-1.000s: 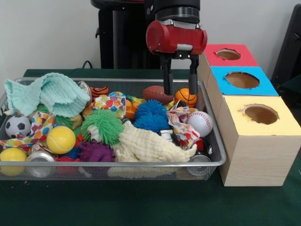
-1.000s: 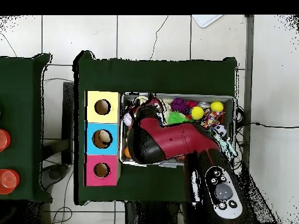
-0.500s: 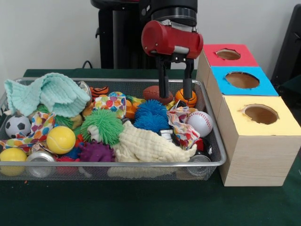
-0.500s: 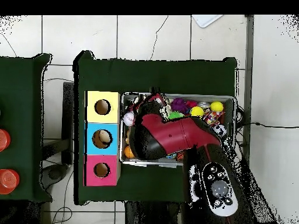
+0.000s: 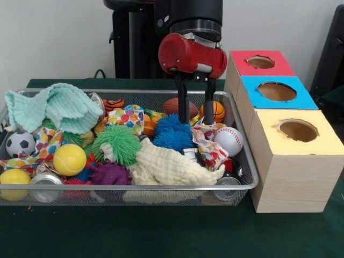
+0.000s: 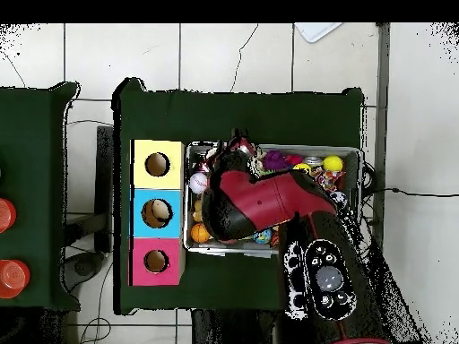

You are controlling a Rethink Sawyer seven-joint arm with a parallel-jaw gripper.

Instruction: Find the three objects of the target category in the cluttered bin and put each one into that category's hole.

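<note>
Bin (image 5: pixel 244 161) thin wire mesh, metal. Boxes (image 5: pixel 293 183) pale wood grain, matt coloured tops. Table (image 5: pixel 161 231) matt green cloth. Mint towel (image 5: pixel 51 107) and cream cloth (image 5: pixel 169 166) nubby fabric. Green ball (image 5: pixel 115 142) spiky rubber. Baseball (image 5: pixel 229 141) smooth. Arm shell (image 5: pixel 191 54) glossy red plastic.

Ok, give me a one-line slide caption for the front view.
Sawyer's open gripper hovers above a cluttered wire bin, beside three boxes with holes.

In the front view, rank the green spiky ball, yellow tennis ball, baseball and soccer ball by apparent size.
1. green spiky ball
2. yellow tennis ball
3. baseball and soccer ball, which look alike, so I cannot rank them.
</note>
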